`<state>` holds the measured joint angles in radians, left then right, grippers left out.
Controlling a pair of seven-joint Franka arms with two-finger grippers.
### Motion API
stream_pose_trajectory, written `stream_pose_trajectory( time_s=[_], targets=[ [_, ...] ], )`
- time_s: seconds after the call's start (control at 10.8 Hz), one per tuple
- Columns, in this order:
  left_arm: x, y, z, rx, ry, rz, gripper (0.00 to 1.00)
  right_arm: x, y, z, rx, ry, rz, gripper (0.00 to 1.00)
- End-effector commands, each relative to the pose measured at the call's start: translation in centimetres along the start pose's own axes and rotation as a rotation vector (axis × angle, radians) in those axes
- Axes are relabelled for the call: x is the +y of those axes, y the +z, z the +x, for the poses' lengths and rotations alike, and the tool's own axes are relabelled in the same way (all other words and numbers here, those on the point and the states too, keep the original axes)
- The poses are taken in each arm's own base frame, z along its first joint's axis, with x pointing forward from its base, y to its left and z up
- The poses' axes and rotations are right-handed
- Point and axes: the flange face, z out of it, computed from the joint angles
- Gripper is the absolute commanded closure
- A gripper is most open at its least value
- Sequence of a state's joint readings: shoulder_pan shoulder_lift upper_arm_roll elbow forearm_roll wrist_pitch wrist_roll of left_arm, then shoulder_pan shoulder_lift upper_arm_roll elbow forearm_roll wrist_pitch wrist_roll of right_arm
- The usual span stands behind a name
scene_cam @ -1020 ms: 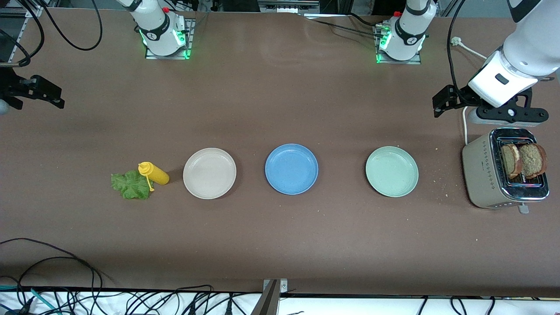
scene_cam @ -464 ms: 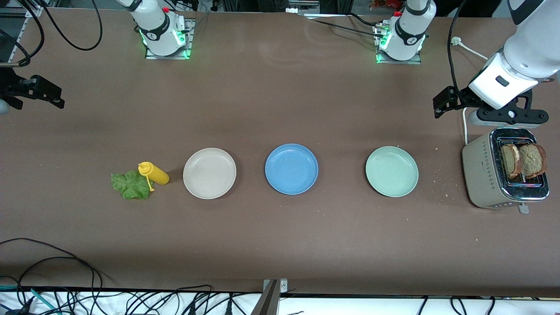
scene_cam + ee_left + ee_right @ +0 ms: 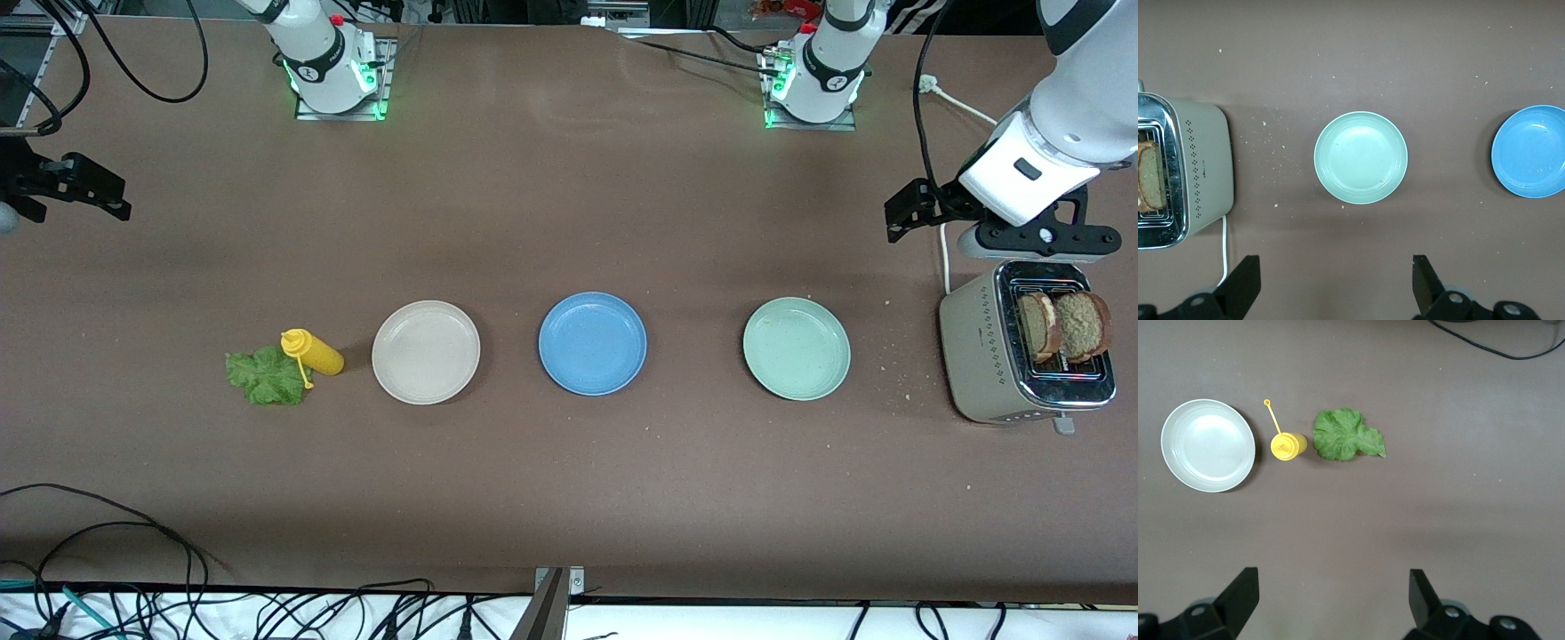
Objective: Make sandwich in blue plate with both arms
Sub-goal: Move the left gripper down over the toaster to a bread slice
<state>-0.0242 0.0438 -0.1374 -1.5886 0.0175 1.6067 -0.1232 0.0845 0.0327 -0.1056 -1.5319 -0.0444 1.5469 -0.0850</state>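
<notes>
The blue plate [image 3: 592,343] [image 3: 1531,151] lies bare in the middle of the table, between a beige plate [image 3: 426,352] and a pale green plate [image 3: 797,348]. Two brown bread slices [image 3: 1038,325] [image 3: 1083,324] stand upright in the toaster [image 3: 987,351] at the left arm's end. A lettuce leaf [image 3: 265,377] [image 3: 1346,435] lies flat at the right arm's end. My left gripper [image 3: 1037,238] [image 3: 1335,273] hangs open and empty over the toaster's edge toward the bases. My right gripper [image 3: 1331,590] hangs open and empty, high over the right arm's end of the table.
A yellow squeeze bottle [image 3: 311,352] [image 3: 1288,445] stands upright between the lettuce and the beige plate. The toaster's white cord [image 3: 944,253] runs toward the bases. Crumbs dot the table near the green plate [image 3: 1361,157]. Cables hang along the front edge.
The left arm has drifted slightly toward its end of the table above the toaster. The right arm, plates, bread and lettuce have not moved.
</notes>
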Motion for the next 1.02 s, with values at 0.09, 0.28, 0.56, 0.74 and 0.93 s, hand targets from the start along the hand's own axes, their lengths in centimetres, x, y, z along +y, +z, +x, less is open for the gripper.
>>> stream_pose_trajectory(
  time_s=[0.09,0.28,0.56,0.74,0.93],
  targets=[
    [-0.8,0.2,0.7,-0.019,0.007,-0.018,0.00,0.0,-0.6,0.2,0.011,0.009,0.007,0.00],
    [-2.1,1.1,1.3,-0.030,-0.011,-0.004,0.00,0.0,-0.6,0.2,0.011,0.009,0.007,0.00],
    [-7.4,3.9,3.0,-0.064,-0.079,0.034,0.00,0.1,-0.6,0.2,0.011,0.012,0.008,0.00],
    [-10.6,4.9,4.4,-0.068,-0.034,0.024,0.00,0.0,-0.6,0.2,0.011,0.011,0.007,0.00],
    [-16.9,7.1,5.8,-0.048,0.007,0.005,0.00,0.0,-0.6,0.2,0.012,0.011,0.007,0.00]
  ],
)
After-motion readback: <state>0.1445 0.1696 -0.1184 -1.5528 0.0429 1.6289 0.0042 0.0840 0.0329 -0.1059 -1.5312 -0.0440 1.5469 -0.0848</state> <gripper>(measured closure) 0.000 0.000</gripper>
